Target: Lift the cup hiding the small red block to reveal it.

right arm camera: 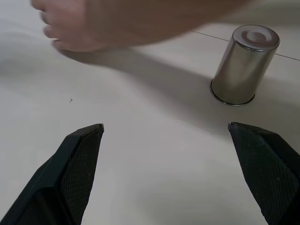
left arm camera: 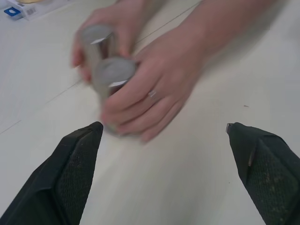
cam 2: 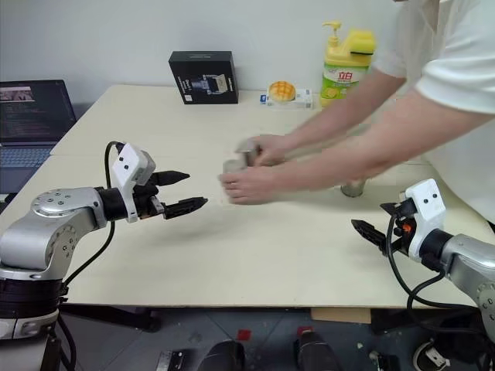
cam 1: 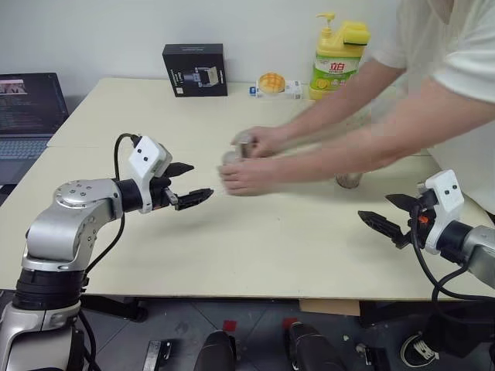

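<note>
— Nearest us, both arms just hang over the pale wooden bench (cam 1: 255, 255). The left claw (cam 1: 188, 183), two black fingers off a white wrist block, is spread as wide as it goes with nothing in it. The right claw (cam 1: 393, 213) is gaping too, and empty.

— So where's the cup it's meant to lift?

— That's the trouble. Past the claws, a person in a white T-shirt leans across the bench, and each hand (cam 1: 246, 176) covers a small shiny steel tumbler (left arm camera: 111, 77), upside down, the two almost touching. They're blurred, so I'd say they're being shuffled. A third steel tumbler (right arm camera: 243, 65) stands alone, mouth down, nearer the right claw.

— And the small red block?

— Can't see it anywhere. It must be under one of the three, and I couldn't tell you which.

— What could go wrong, then?

— First, reaching in now. The hands are right in the left claw's line, so a move forward could strike fingers or knock a tumbler over. Second, picking wrong: the three look identical, so losing track during the shuffle means lifting an empty one. Third, the steel is slick and tapered; a pinch too near the top could slip off, or drag the tumbler and push the block along.

— Anything behind to worry about?

— A black box (cam 1: 194, 69), a yellow soap bottle (cam 1: 335, 58) and an open laptop (cam 1: 29, 108), all well clear at the back.
</note>
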Motion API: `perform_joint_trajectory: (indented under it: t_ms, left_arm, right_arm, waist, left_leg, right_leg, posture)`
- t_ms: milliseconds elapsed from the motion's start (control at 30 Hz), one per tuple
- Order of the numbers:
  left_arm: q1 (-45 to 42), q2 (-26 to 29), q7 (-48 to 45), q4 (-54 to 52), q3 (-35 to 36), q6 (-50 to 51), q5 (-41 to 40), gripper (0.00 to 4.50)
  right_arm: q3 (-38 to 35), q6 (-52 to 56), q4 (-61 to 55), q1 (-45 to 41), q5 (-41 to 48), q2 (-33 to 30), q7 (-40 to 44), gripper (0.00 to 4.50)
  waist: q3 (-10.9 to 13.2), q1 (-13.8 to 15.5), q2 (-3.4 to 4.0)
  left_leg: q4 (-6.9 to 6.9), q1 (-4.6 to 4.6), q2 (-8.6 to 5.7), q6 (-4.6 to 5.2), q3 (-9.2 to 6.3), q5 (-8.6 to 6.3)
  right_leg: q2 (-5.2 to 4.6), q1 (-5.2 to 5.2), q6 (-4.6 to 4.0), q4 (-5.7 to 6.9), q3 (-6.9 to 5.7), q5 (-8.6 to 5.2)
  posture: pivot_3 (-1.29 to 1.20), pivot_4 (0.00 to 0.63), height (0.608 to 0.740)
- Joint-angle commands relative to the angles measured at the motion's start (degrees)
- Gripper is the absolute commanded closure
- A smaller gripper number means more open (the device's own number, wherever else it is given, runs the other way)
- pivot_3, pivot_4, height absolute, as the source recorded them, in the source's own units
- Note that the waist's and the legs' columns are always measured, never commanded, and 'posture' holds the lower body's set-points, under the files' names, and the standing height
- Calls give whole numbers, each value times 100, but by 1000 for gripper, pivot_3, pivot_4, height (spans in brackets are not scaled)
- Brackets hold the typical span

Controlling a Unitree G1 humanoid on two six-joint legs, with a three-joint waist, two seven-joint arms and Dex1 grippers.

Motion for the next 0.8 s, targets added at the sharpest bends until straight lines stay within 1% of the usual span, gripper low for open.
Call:
perform_joint_trajectory:
  t_ms: [33, 167, 267, 333, 467, 533, 600, 800]
  left_arm:
    - [-110, 106, -22, 83, 118, -224, 85, 15]
    - [1, 135, 8, 133, 190, -314, 137, 15]
    - [264, 130, 239, 183, 425, -386, 205, 15]
    - [454, 39, 429, 189, 566, -417, 212, 15]
    - [801, -322, 1016, 255, 696, -690, 414, 15]
    - [836, -705, 1556, 309, 743, -925, 587, 15]
    - [774, -1092, 1971, 409, 776, -1157, 692, 15]
    - [337, -2070, 2962, 1125, 508, -1932, 1214, 15]
  right_arm:
    - [-81, -152, -109, -20, -27, -69, 35, 0]
    - [-50, -165, -119, -20, -20, -80, 76, 0]
    - [79, -198, -151, -26, -7, -138, 211, 0]
    - [339, -248, -183, -100, -12, -136, 322, 0]
    - [1184, -429, -312, -453, -72, -151, 717, 0]
    - [1556, -487, -162, -972, -81, -69, 902, 0]
    - [1771, -591, -56, -1258, -137, -25, 1049, 0]
    - [2079, -821, 73, -1538, -330, 69, 1118, 0]
  waist:
    - [0, 0, 0]
    - [0, 0, 0]
    - [0, -10, 0]
    - [0, -12, 0]
    - [0, -7, 1]
    - [1, -1, 2]
    - [1, 2, 1]
    - [-4, 132, -7]
  left_leg:
    - [0, 0, 0, 0, 0, 0]
    - [1, 0, 0, 0, 0, 0]
    - [0, 2, 1, 0, 3, 0]
    - [-1, 2, 3, 0, 2, 0]
    - [1, 5, 5, 0, 3, 0]
    - [5, 4, 4, 0, 2, 0]
    - [12, 2, 4, 0, 3, 0]
    - [12, -2, 0, 0, -4, 0]
  right_leg:
    - [0, 0, 0, 1, 0, 0]
    - [0, 0, 0, 2, 0, 0]
    - [0, 0, 0, 2, 2, 0]
    - [0, -1, 0, 2, 1, 0]
    - [0, 0, 0, 3, 1, 0]
    - [0, 1, 2, 4, 1, 1]
    - [0, 1, 10, 5, 2, 7]
    - [-1, 5, 11, -1, -4, 8]
  posture:
    - [0, 150, 740]
    - [0, 150, 740]
    - [0, 150, 740]
    - [0, 150, 740]
    - [0, 150, 740]
    - [0, 150, 740]
    - [0, 150, 740]
    - [0, 150, 740]
